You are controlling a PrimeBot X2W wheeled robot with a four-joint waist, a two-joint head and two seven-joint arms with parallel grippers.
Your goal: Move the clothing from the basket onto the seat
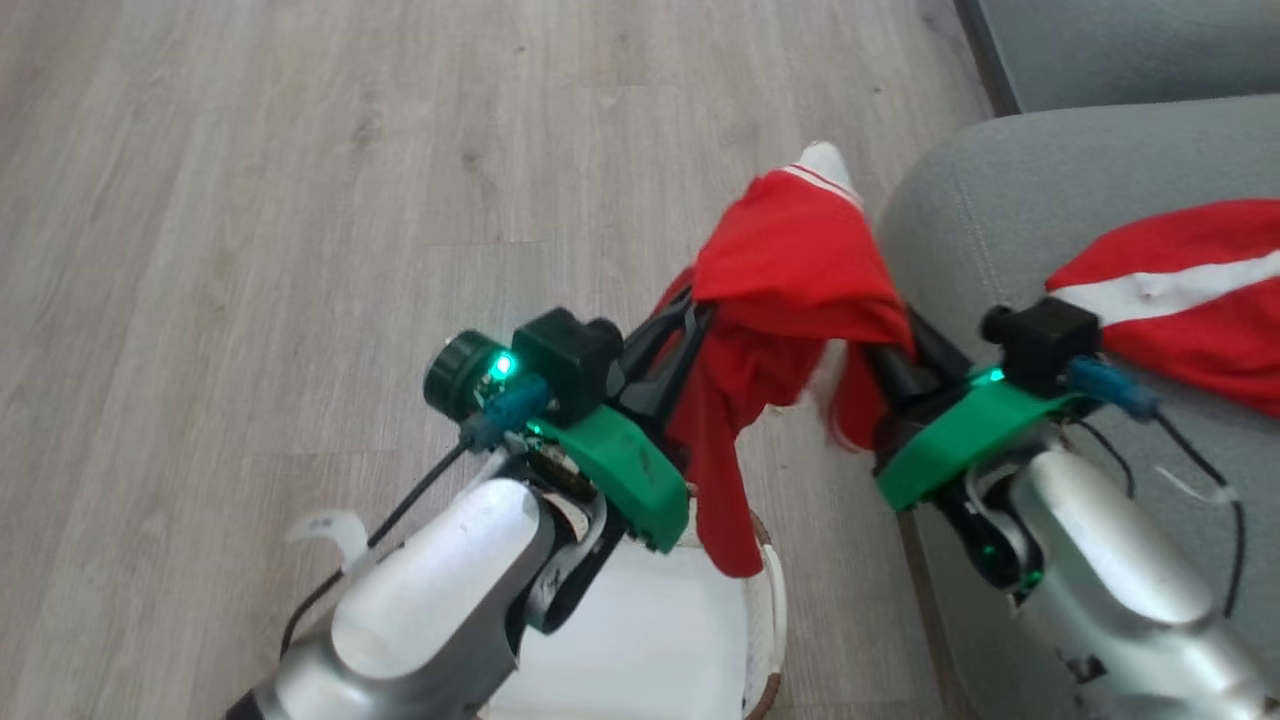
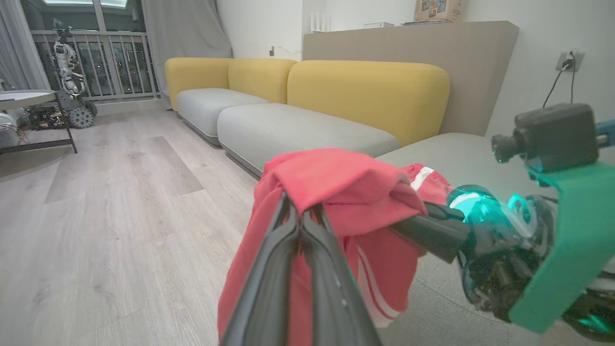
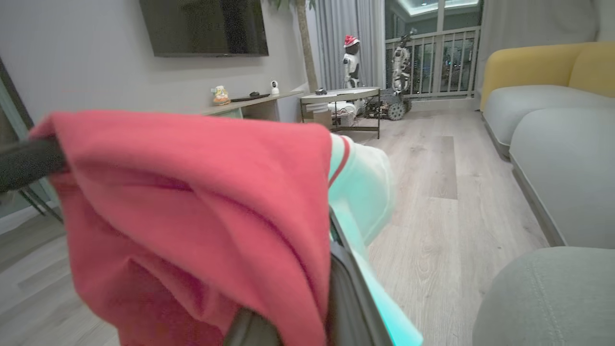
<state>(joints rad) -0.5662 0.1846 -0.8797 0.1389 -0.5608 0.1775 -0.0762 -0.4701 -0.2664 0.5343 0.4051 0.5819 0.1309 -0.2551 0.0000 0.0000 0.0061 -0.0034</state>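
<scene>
Centrally, a red garment (image 1: 790,260) hangs in the air between the two grippers, above the basket (image 1: 775,610) and just left of the seat (image 1: 960,220). Its long axis runs up and down the head view. A white sleeve (image 1: 825,160) points up and away, and a loose red tail droops to the basket's brown rim. The left gripper (image 1: 697,315) is closed, its fingers pressed together on the cloth draped over their tips. The right gripper (image 1: 893,352) enters the opposite side, fingers drawn close and pinching the fabric. The seat's rounded corner lies beside the garment. Bare cushion remains between that corner and a second garment (image 1: 1190,330) lying farther right. Open floor (image 1: 300,200) extends to the left and beyond.
</scene>
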